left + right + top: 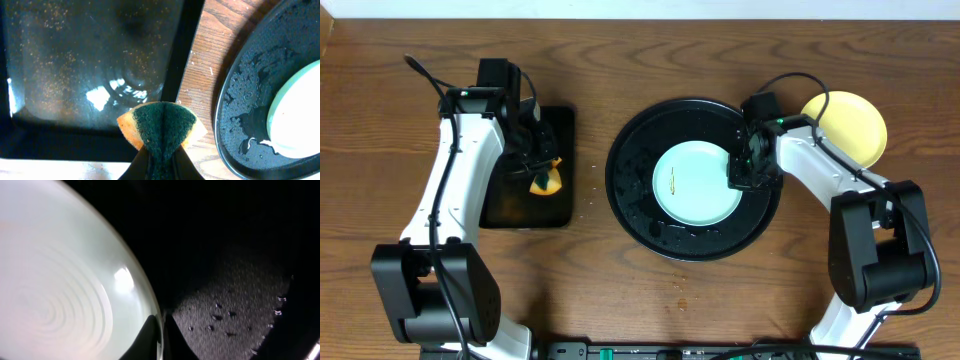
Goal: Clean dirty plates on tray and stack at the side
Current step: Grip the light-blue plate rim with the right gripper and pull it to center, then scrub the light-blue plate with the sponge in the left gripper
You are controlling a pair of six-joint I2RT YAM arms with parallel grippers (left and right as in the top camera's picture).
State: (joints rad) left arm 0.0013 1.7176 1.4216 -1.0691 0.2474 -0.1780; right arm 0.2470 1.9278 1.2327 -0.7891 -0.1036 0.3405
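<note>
A pale blue-white plate (695, 183) lies in the round black tray (632, 190), with a thin brown smear left of its middle. My right gripper (740, 172) is shut on the plate's right rim; in the right wrist view its fingers (150, 335) pinch the edge of the plate (60, 280) over the wet tray floor (230, 305). A pale yellow plate (855, 125) rests on the table to the right of the tray. My left gripper (542, 178) is shut on an orange and green sponge (162, 125), folded between the jaws.
A smaller rectangular black tray (520, 205) sits under the left gripper, wet and speckled inside (75, 60). Water drops lie on the round tray (240, 100). Bare wooden table lies between the two trays.
</note>
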